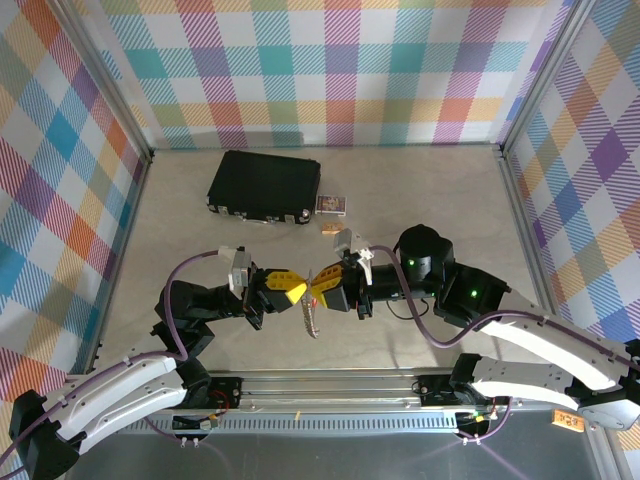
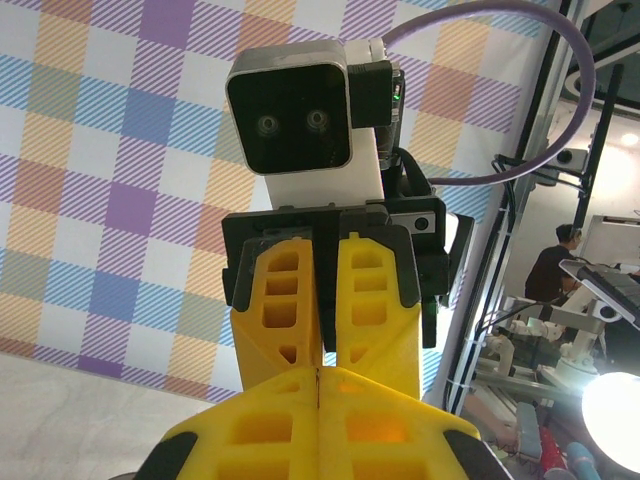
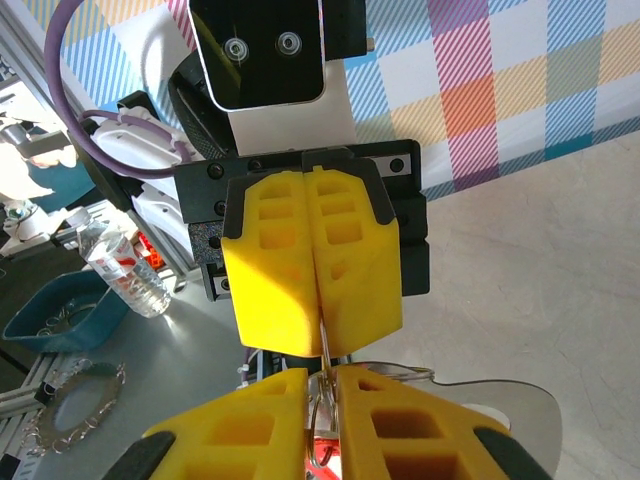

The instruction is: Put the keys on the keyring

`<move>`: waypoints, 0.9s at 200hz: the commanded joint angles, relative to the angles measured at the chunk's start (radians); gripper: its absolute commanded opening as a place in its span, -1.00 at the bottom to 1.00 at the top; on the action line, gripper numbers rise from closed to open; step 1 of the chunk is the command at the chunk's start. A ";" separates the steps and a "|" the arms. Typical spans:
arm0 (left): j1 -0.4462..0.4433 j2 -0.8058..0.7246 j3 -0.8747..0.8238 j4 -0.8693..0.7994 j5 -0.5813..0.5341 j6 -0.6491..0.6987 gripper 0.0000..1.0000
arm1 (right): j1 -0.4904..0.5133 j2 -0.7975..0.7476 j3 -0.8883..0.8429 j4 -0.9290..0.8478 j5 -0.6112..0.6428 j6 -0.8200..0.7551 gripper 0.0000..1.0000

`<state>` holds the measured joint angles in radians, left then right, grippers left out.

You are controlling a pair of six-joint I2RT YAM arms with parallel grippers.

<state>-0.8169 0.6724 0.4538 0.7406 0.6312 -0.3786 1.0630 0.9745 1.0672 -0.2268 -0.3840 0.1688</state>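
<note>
Keys (image 1: 312, 320) hang as a thin silvery strip in the top view, clear of the table (image 1: 180, 230). They are on the near side of the black case (image 1: 264, 187), about in line with its right end and well apart from it. Their upper end sits where the 2 grippers meet tip to tip.

The left gripper (image 1: 300, 293) points at them from the side of the case's left end. In the right wrist view its yellow fingers (image 3: 270, 270) are pressed flat together, with a thin metal edge of the keys pinched in the seam and running down out of it. That metal goes straight into the right gripper (image 1: 320, 287). Its own fingers (image 3: 420, 430) stand almost together with only a narrow slit between them, closed on a wire loop and a bit of red, the keyring (image 3: 325, 452). A further wire curve and a pale flat shape lie just right of that slit, too blurred to tell which piece they are. In the left wrist view the right gripper's 2 fingers face the camera with only a dark line between them.

Between the grippers and the black case, a small tan block (image 1: 329, 230) lies on the table off the case's near right corner, nearer to it than the keys are. A red-and-white card box (image 1: 331, 205) lies just beside the case's right end; I cannot tell whether they touch.
</note>
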 commanded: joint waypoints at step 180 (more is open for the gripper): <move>-0.008 -0.076 0.036 -0.199 -0.057 0.100 -0.82 | -0.003 -0.020 0.006 -0.030 0.005 -0.096 -1.00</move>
<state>-0.8177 0.6487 0.4469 0.6945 0.6216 -0.3561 1.0576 0.9802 1.0580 -0.2287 -0.3939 0.1410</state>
